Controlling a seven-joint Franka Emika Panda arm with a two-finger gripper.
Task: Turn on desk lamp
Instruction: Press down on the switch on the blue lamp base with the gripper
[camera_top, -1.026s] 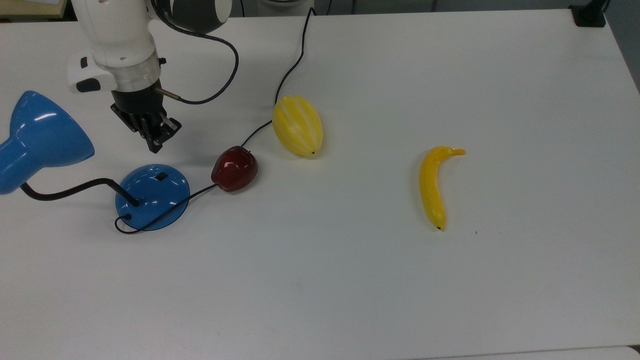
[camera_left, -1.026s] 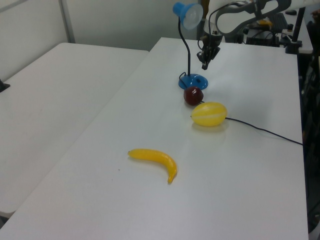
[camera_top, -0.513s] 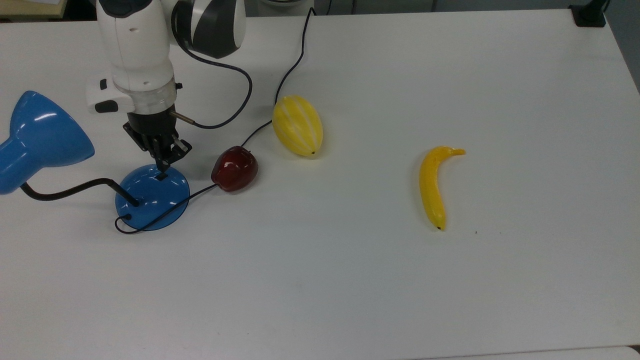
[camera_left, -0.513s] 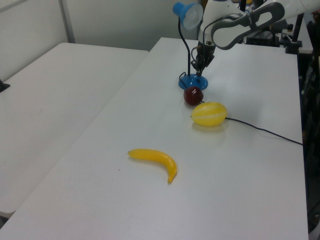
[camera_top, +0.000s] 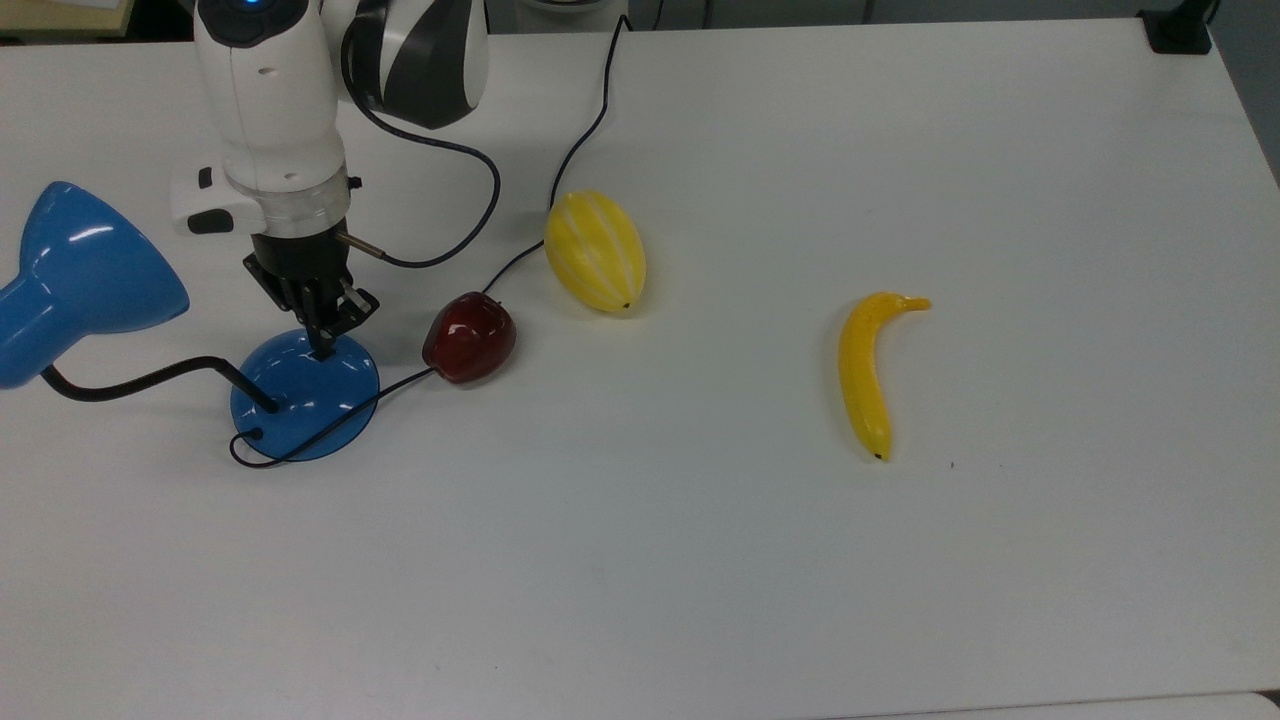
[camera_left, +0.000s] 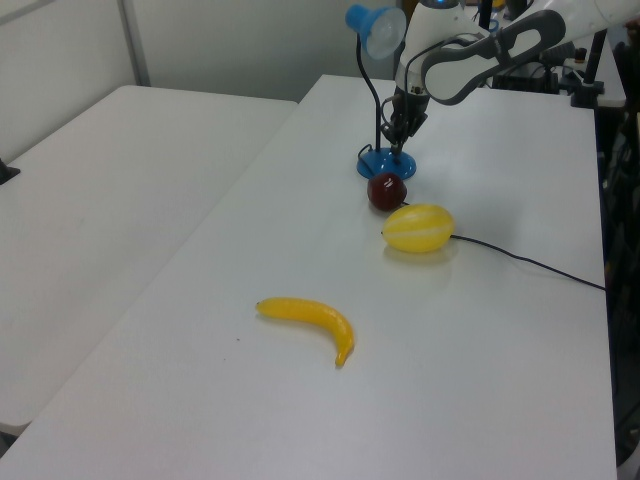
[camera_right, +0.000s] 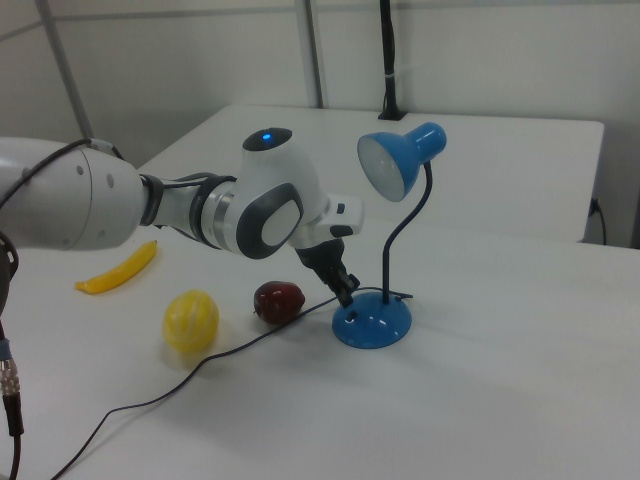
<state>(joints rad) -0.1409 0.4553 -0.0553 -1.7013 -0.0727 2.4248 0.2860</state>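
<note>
Tool (camera_top: 322, 345) tips together, just above desk lamp (camera_top: 305, 392) base, left of top view; I fear slipping off switch, shoving base.

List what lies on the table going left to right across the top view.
Desk lamp's shade → lamp base, with the claw just above it → dark red apple → striped yellow melon → banana.

apple (camera_top: 469, 337) crowding lamp base (camera_top: 304, 396), shade (camera_top: 85, 265) opposite
</note>
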